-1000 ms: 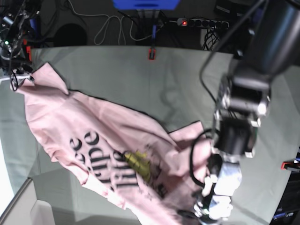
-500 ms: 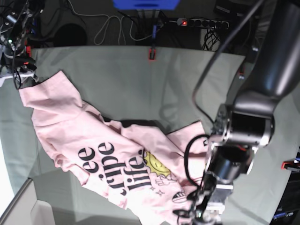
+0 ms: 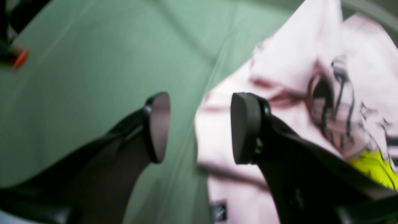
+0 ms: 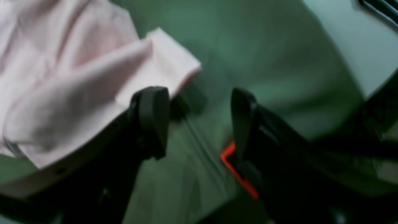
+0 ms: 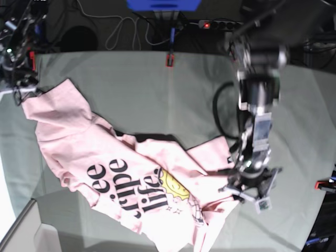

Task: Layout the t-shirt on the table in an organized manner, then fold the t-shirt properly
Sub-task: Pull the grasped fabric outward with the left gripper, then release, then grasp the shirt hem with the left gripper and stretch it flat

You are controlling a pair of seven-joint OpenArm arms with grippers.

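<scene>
The t-shirt (image 5: 121, 178) was spread crumpled over the left and front part of the table (image 5: 157, 89), with the black lettering turned up. The left hand (image 3: 199, 127) was held with its jaws apart above the shirt's edge, and nothing was gripped between them. The right hand (image 4: 199, 123) was also seen parted and empty, beside a pink sleeve corner near the table's edge; in the blurred view, contact with the cloth could not be judged.

Dark floor behind; white cables (image 5: 123, 31), power strip (image 5: 227, 24) red light, blue box (image 5: 163, 4)
</scene>
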